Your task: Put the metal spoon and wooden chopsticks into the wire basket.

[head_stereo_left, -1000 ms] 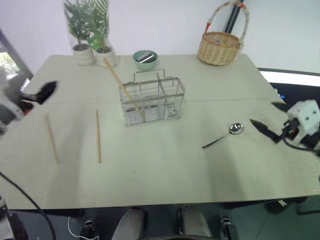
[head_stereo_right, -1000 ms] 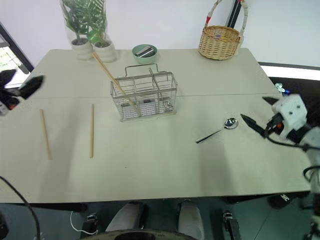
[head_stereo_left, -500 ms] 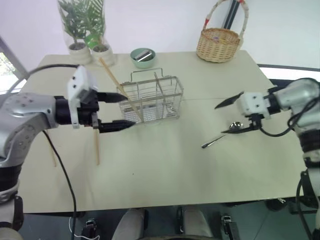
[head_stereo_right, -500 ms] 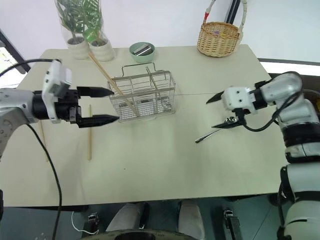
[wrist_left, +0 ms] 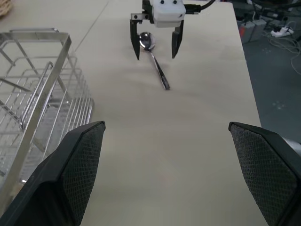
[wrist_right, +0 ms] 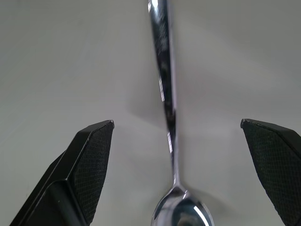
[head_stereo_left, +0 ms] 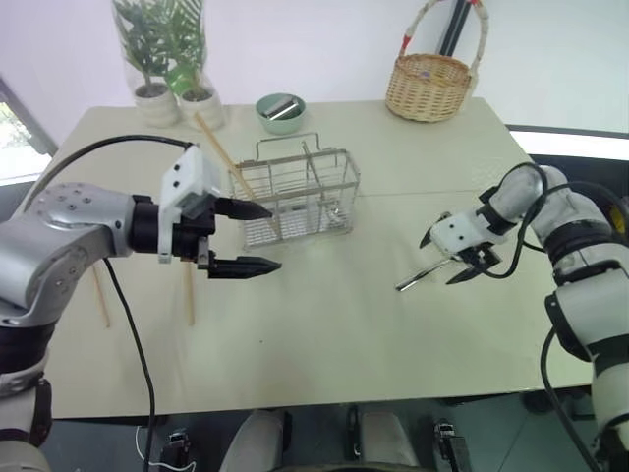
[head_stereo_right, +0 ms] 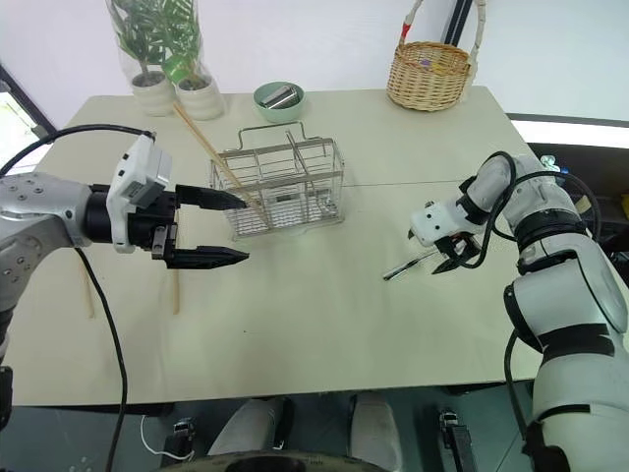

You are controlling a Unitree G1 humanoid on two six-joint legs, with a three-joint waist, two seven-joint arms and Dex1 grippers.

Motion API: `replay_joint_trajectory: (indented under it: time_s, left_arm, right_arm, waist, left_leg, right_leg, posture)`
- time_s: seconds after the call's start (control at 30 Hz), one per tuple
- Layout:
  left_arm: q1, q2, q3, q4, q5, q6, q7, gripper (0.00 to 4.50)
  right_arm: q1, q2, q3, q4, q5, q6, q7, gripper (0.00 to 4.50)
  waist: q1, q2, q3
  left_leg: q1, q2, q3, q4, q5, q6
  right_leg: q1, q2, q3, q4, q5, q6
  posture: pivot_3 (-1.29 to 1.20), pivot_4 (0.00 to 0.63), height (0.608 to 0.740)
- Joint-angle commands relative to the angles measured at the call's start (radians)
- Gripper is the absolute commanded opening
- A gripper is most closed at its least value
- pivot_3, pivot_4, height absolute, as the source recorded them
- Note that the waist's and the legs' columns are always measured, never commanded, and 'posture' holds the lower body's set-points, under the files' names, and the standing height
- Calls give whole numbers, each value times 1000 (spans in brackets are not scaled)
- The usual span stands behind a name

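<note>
We see the right gripper [head_stereo_left: 454, 260] spread wide and pointing down over the metal spoon [head_stereo_left: 425, 274], fingers on either side, gripping nothing; the left gripper [head_stereo_left: 257, 237] hangs equally wide and empty just beside the wire basket [head_stereo_left: 301, 193]. The spoon lies flat on the beige table [head_stereo_left: 324, 334], bowl under the gripper, handle slanting toward the table's near edge. One wooden chopstick [head_stereo_left: 228, 169] leans in the basket, two more [head_stereo_left: 190, 295] lie on the table behind the left arm.
</note>
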Motion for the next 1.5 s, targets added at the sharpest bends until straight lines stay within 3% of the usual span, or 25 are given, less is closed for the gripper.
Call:
replay_joint_trajectory:
  time_s: [0.03, 0.17, 0.27, 0.43, 0.47, 0.5, 0.97, 1.13, 1.3, 1.4, 1.5]
  left_arm:
    - [-3, 17, 58, -52, -36, 24, 18, 4443]
    - [8, 23, 70, -82, -56, 43, 29, 4443]
    - [-6, 23, 71, -85, -66, 56, 39, 4500]
    - [-37, 18, 68, -77, -77, 67, 54, 4500]
    - [-45, 14, 67, -74, -81, 70, 57, 4500]
    - [-52, 12, 67, -72, -84, 73, 60, 4500]
    - [-85, -2, 48, -13, -53, 42, 55, 4500]
    - [-71, 0, 100, -8, -63, 42, 73, 4500]
    - [-52, 7, 171, 3, -63, 39, 107, 4500]
    - [-55, 5, 195, 22, -54, 28, 120, 4500]
    - [-62, 1, 198, 42, -46, 16, 129, 4500]
  right_arm:
    - [-59, -6, 63, 24, -139, -59, -154, 4500]
    - [-76, 4, 89, 56, -205, -72, -241, 4500]
    - [-79, 14, 92, 69, -230, -79, -275, 3631]
    - [-74, 25, 70, 82, -229, -76, -268, 1118]
    - [-74, 26, 65, 83, -225, -74, -266, 342]
    - [-73, 27, 61, 84, -223, -72, -265, 31]
    - [-60, 19, 4, 79, -184, -49, -254, 31]
    - [-77, 39, -265, 0, 168, 57, 21, 31]
    - [24, -6, -458, -454, 602, 620, 125, 31]
    - [87, 19, -566, -755, 744, 950, -30, 31]
    - [122, 96, -617, -955, 812, 1157, -239, 31]
  waist:
    - [-1, 0, 0]
    - [-2, 0, 0]
    - [-2, -1, -1]
    - [-6, -2, -1]
    - [-8, -2, -1]
    - [-9, -2, -1]
    - [-25, -2, -1]
    - [-27, -2, -1]
    - [-22, -2, -1]
    - [-9, -2, -1]
    - [0, -2, -1]
  left_leg:
    - [0, 0, 0, 0, 0, 0]
    - [1, 0, 0, 0, 0, 1]
    - [1, 1, -1, 0, 0, 0]
    - [2, 1, 0, 1, 0, 0]
    - [3, 1, 0, 1, 0, 0]
    - [3, 1, 0, 1, 0, 0]
    - [3, 1, 0, 1, 1, -1]
    - [2, 2, 0, 1, 1, -1]
    - [2, 2, -2, 1, 0, 0]
    - [1, 2, -4, 0, 0, 0]
    - [1, 1, -3, 0, 0, 0]
  right_leg:
    - [0, 0, 0, 0, 0, 0]
    - [0, 1, 1, 2, 0, 0]
    - [0, 2, 2, 2, 0, -1]
    - [1, 3, 2, 2, 0, -1]
    - [2, 3, 3, 2, 0, -1]
    - [2, 3, 3, 2, 0, -1]
    - [1, 3, 3, 2, 0, -1]
    - [2, 3, 3, 1, 1, -1]
    - [2, 3, 3, 1, 1, -1]
    - [2, 3, 2, 0, 1, -1]
    - [0, 0, 3, 0, 1, -2]
  posture:
    - [0, 150, 650]
    - [0, 150, 650]
    - [0, 150, 650]
    - [0, 150, 650]
    - [0, 150, 650]
    - [0, 150, 650]
    - [0, 150, 650]
    - [0, 150, 650]
    - [0, 150, 650]
    - [0, 150, 650]
    - [0, 150, 650]
